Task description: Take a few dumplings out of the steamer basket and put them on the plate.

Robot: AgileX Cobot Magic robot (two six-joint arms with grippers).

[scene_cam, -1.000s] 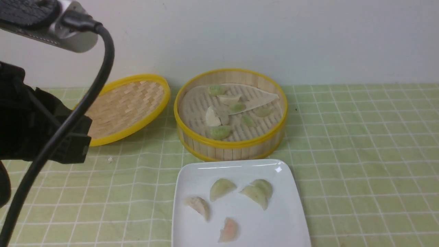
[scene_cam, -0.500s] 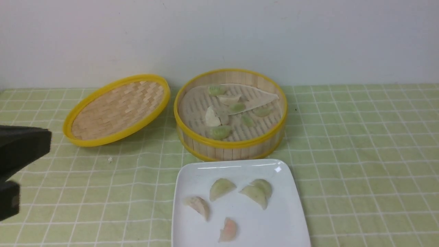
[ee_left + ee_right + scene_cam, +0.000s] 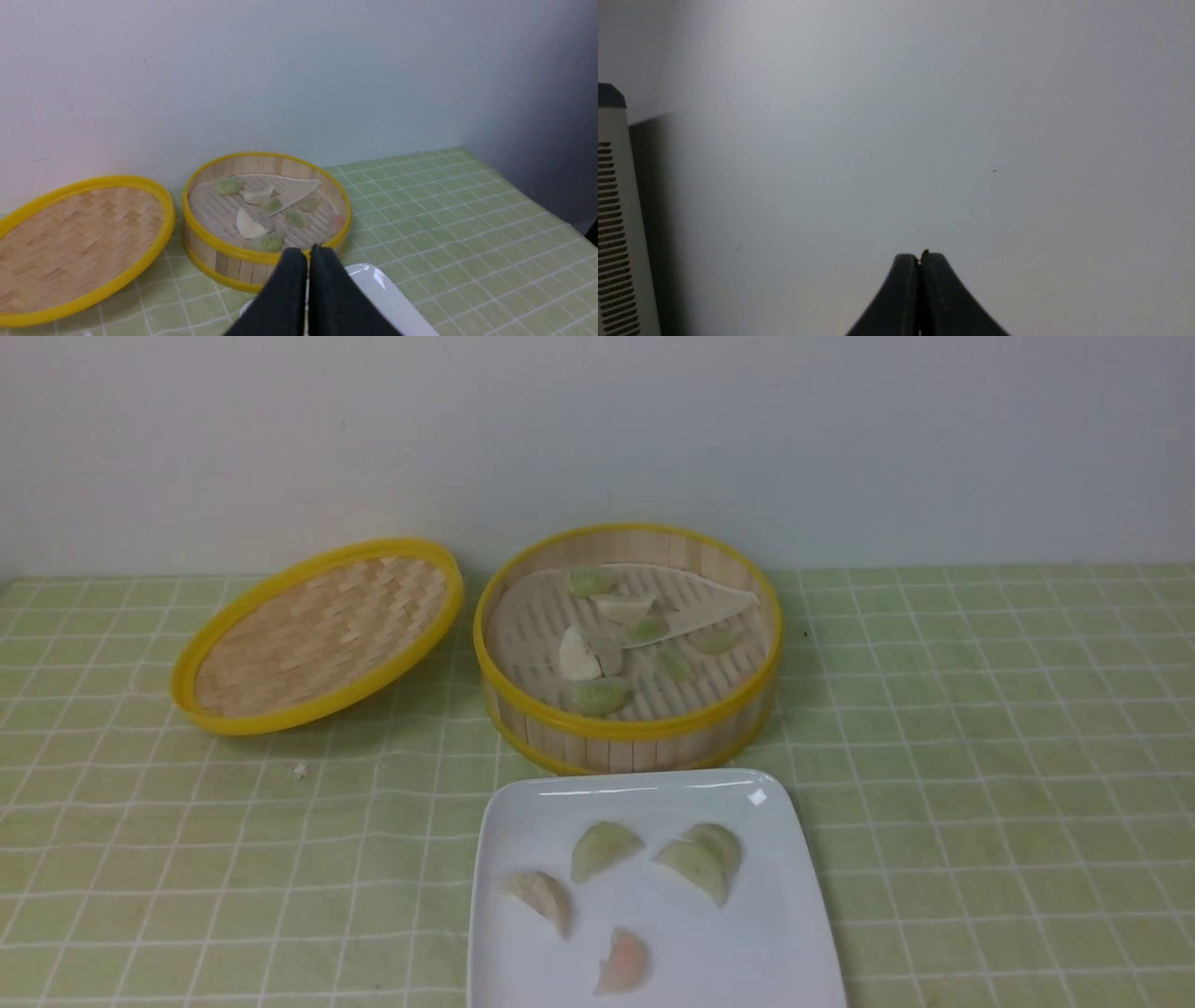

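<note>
In the front view neither of my arms shows. The steamer basket (image 3: pixel 627 730) stands open at the back of the counter (image 3: pixel 980 756), its woven lid (image 3: pixel 317 635) lying tilted beside it on my left. The white square plate (image 3: pixel 747 943) sits just in front of the basket. About five dumplings (image 3: pixel 605 847) lie spread across the plate. Several more lie on the basket's slatted floor, some of them on a folded liner sheet (image 3: pixel 695 597).

In the left wrist view, my left end effector (image 3: pixel 307 254) has its fingers pressed together with nothing between them. It is raised on the near side of the basket and plate, aimed toward the basket's front rim.

In the right wrist view, my right end effector (image 3: pixel 920 256) is also pressed together, facing a bare wall (image 3: pixel 971 116) beside a white vented unit (image 3: pixel 612 224). A dark speck sits at its tip, too small to identify.

A few dumplings are already plated, so I judge the task is at or near its end, with no carry in hand. If another dumpling is wanted, I would spread the left fingers, clear the rim, drop onto the nearest green dumpling and pinch it gently, keeping off the liner sheet.
</note>
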